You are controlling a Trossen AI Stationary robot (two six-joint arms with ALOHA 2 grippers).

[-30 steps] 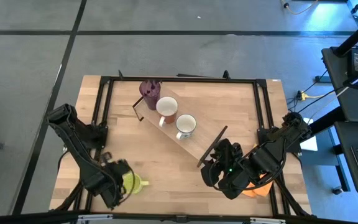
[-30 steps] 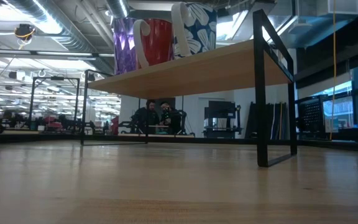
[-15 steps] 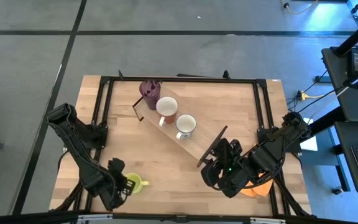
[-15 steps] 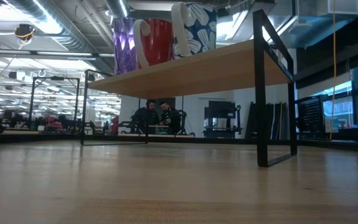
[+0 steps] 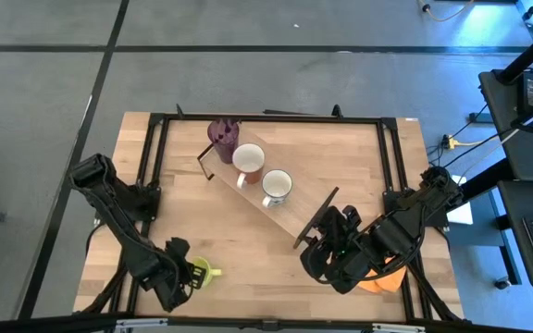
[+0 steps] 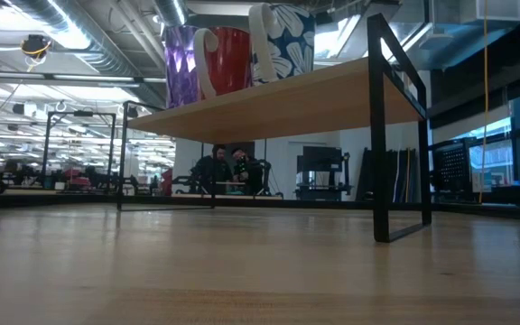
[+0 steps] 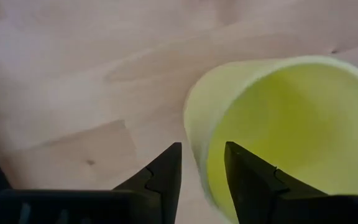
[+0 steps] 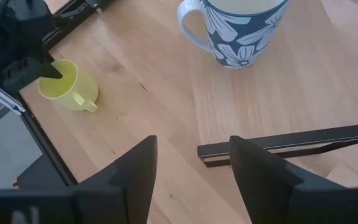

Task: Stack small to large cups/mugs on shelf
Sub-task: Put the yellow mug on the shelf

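The yellow-green mug (image 5: 204,271) stands on the tabletop (image 5: 248,250) near its front left corner, and the left gripper (image 7: 201,167) now straddles its rim, one finger inside and one outside, jaws parted and not yet pinching. A second ago the gripper hung over the mug; it has since come down to the rim, still covering part of the cup — likely lining up a rim grasp for the last vessel bound for the shelf (image 5: 290,215). There the purple tumbler (image 5: 221,136), the brownish mug (image 5: 248,161) and the flowered mug (image 5: 277,187) already stand in a row. The right gripper (image 8: 191,163) waits open beside the shelf's near end. The overhead camera hides the left fingertips; the low camera misses the yellow-green mug entirely.
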